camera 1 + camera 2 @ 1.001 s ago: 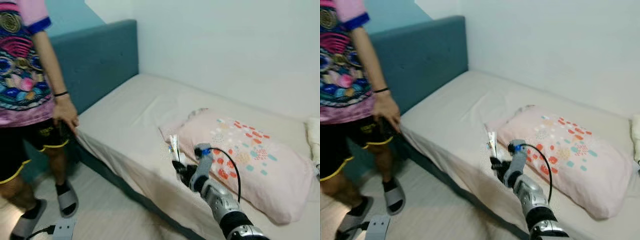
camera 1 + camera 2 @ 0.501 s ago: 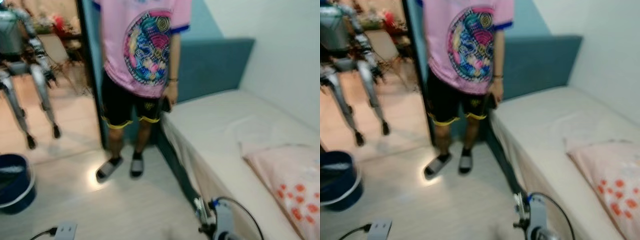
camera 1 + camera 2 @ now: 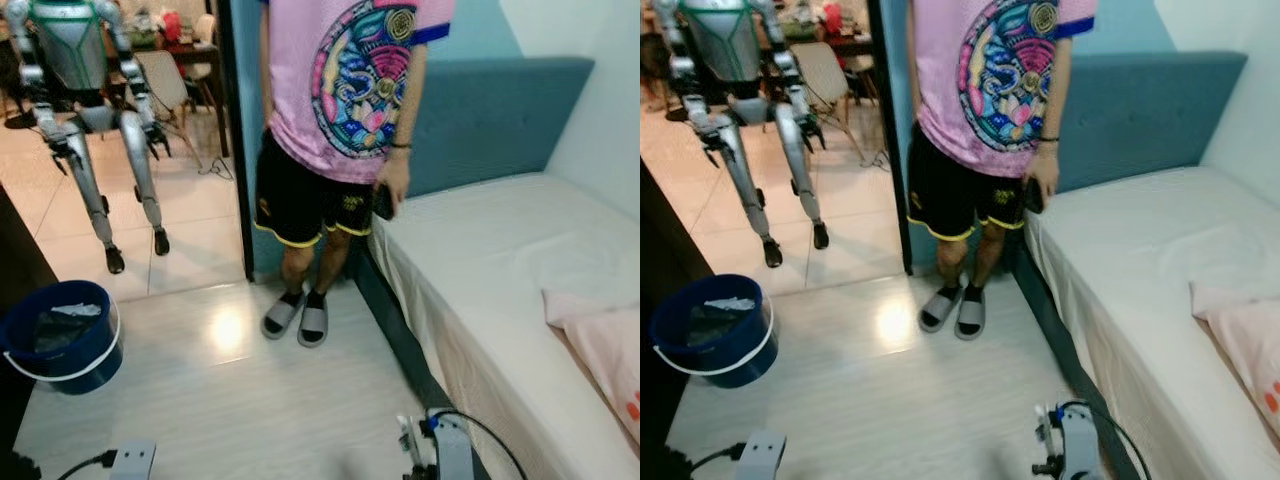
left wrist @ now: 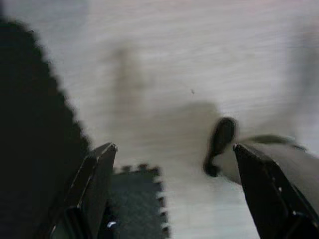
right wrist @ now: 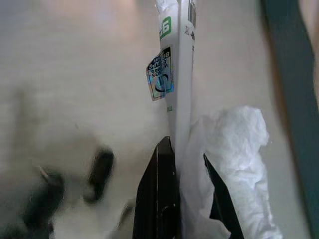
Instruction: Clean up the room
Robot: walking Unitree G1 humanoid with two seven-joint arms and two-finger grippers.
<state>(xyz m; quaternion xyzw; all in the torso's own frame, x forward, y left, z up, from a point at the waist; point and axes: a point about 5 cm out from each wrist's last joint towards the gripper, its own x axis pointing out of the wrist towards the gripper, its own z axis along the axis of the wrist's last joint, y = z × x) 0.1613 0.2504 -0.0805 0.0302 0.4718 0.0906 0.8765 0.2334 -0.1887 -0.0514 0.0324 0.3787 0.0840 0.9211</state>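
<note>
My right gripper is shut on a flat white packet with a green and blue label. A crumpled white wrapper is bunched against the same fingers. In the eye views that gripper sits low, just off the bed's edge, with the packet standing up from it. A blue bucket with some rubbish in it stands on the floor at the left. My left gripper hangs open over pale floor, with nothing between its fingers.
A person in a pink shirt and slippers stands by the bed, near the doorway. Another humanoid robot hangs beyond the door. The grey camera mount on my left wrist shows above the floor. A pink pillow lies on the bed.
The camera has swung left from the bed and pillow to the floor, bringing the bucket and doorway into view. My right gripper still holds the white packet.
</note>
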